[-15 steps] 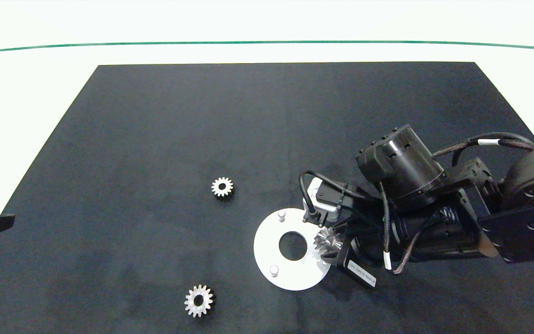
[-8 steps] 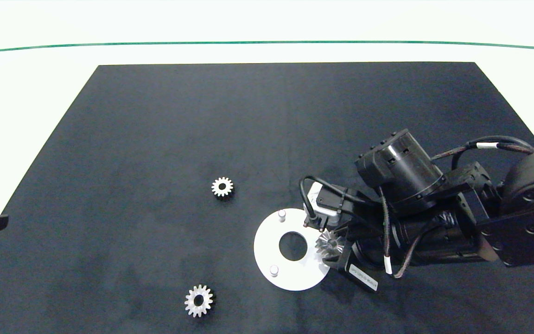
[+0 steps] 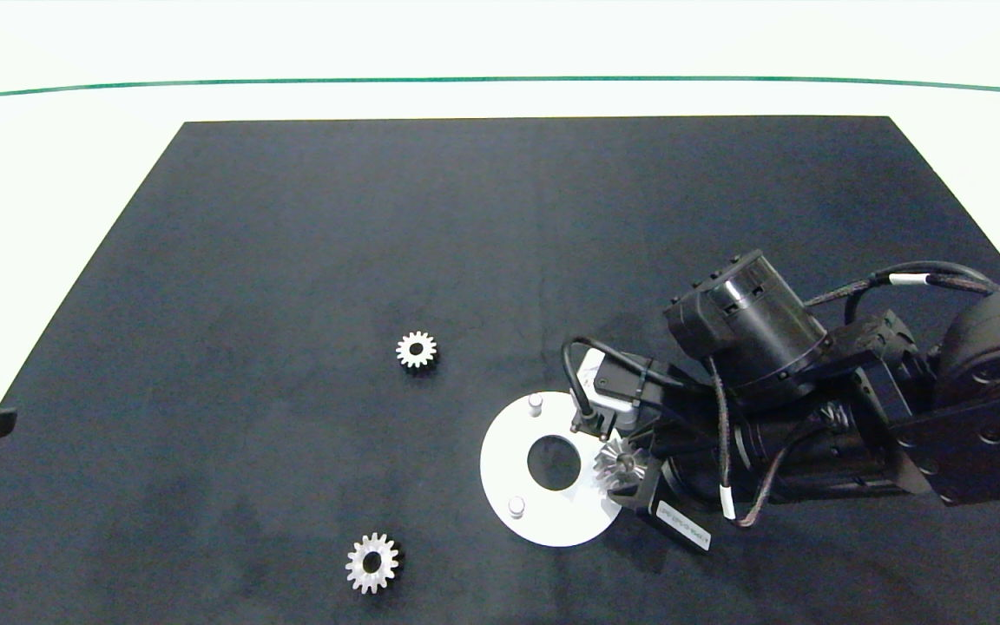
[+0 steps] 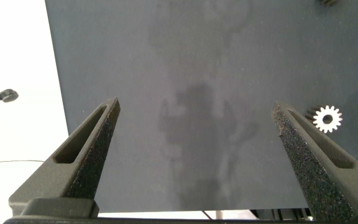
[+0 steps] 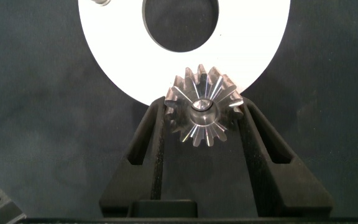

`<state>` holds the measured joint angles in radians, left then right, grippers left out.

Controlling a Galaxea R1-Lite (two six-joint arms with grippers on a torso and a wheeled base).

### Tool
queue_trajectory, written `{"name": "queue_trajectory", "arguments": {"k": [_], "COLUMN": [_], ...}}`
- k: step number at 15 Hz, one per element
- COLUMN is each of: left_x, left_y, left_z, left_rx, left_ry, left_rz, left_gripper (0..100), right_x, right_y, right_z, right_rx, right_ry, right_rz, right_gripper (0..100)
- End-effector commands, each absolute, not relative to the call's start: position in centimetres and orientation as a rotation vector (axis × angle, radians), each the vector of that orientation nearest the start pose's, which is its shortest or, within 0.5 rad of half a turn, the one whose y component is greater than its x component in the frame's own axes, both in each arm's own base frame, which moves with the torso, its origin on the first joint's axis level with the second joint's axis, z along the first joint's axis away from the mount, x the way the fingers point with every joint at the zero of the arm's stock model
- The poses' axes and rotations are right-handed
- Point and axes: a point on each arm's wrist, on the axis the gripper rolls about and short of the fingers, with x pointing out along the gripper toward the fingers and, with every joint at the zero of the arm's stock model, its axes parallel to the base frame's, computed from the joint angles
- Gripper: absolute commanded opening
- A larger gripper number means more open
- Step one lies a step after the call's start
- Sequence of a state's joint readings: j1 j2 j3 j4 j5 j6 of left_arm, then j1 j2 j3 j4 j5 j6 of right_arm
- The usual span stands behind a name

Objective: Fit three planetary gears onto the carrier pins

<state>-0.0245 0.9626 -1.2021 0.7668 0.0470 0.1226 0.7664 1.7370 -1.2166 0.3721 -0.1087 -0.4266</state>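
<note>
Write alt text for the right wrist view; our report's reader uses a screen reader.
The right gripper holds a silver planetary gear between its two fingers at the near rim of the white disc, with a carrier pin showing in the gear's centre hole. The disc lies on a dark mat, and a second pin is cut off at the frame's edge.

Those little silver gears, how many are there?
3: one gear lies on the mat, another nearer the front, a third sits between the right gripper fingers on the white disc.

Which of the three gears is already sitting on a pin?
The gear between the right gripper's jaws, at the white disc's edge; the other two lie loose on the black mat.
</note>
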Motion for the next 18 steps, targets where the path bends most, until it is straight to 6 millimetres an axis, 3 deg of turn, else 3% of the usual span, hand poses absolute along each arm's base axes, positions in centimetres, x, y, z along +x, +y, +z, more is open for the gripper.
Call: {"name": "queue_trajectory", "arguments": {"k": [1, 2, 3, 12, 15, 18], "left_x": [6.9, 6.9, 6.9, 6.4, 5.1, 5.8], "left_y": [-0.1, -0.1, -0.1, -0.1, -0.2, -0.9], "left_z": [30.9, 31.0, 30.9, 31.0, 30.7, 29.5], "left_rx": [0.139, 0.139, 0.139, 0.142, 0.16, 0.146], "left_ry": [0.533, 0.53, 0.531, 0.516, 0.519, 0.587], "left_rz": [-0.01, -0.01, -0.01, -0.011, -0.049, -0.149], "left_gripper": [100, 100, 100, 100, 100, 100], "right_x": [22.0, 22.0, 22.0, 21.6, 19.3, 16.6], "right_y": [20.8, 20.9, 20.9, 20.4, 16.7, 12.3], "right_z": [19.5, 19.5, 19.5, 20.1, 23.1, 25.2], "right_rx": [-0.777, -0.775, -0.774, -0.771, -0.702, -0.602], "right_ry": [0.687, 0.684, 0.683, 0.671, 0.585, 0.504], "right_rz": [0.79, 0.789, 0.789, 0.788, 0.751, 0.733], "right_gripper": [16, 16, 100, 100, 100, 100]}}
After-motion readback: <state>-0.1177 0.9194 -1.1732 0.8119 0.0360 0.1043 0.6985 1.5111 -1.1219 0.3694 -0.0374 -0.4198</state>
